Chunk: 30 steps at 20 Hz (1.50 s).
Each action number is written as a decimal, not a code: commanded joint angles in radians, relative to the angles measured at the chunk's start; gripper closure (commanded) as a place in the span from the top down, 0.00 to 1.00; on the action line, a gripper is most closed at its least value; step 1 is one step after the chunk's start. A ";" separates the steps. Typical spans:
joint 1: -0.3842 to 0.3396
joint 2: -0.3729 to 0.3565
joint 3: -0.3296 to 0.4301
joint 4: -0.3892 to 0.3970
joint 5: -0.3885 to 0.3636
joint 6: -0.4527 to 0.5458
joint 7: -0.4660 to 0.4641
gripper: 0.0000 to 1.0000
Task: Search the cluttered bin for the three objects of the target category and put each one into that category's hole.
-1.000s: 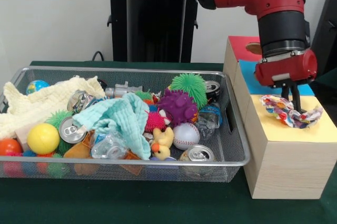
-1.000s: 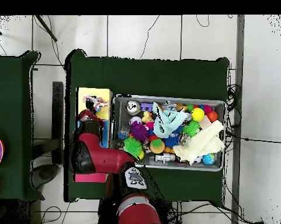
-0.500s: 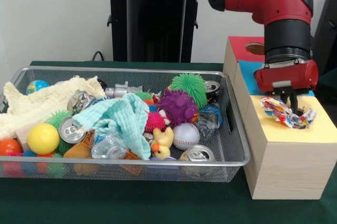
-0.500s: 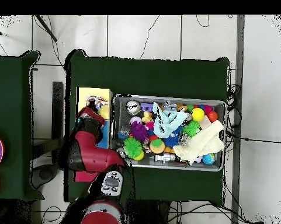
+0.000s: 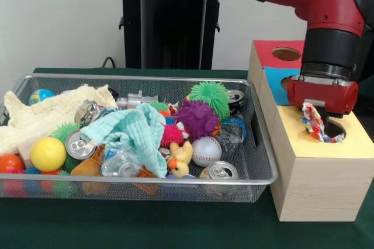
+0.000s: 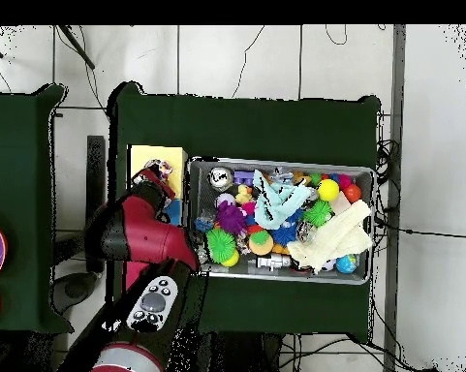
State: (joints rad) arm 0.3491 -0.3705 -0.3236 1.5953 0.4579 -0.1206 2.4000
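My gripper is shut on a small confetti cloth. The cloth hangs from it over the left edge of the round hole in the yellow-topped wooden box. Its lower end lies at the hole's rim. In the overhead view the gripper is over the yellow top. The wire mesh bin stands left of the box. The cream-yellow knitted cloth lies at the bin's left end and also shows in the overhead view. A second confetti cloth is not visible.
The bin holds spiky balls, silver cans, a baseball, a rubber duck and a pale teal cloth. Behind the yellow top are the blue-topped and red-topped openings.
The gripper has moved the confetti cloth, which it already held, down and sideways over the yellow top. The cloth now hangs bunched at the uncovered hole. The arm's upper part has swung aside.
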 commanded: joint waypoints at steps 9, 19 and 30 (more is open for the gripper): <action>-0.285 0.103 0.230 -0.096 -0.377 0.501 -0.260 0.00; -0.365 0.087 0.356 -0.112 -0.563 0.552 -0.263 0.00; -0.422 0.045 0.446 -0.073 -0.694 0.445 -0.195 1.00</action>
State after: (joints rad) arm 0.0262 -0.4479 0.0367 1.4255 -0.0735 0.2909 2.4000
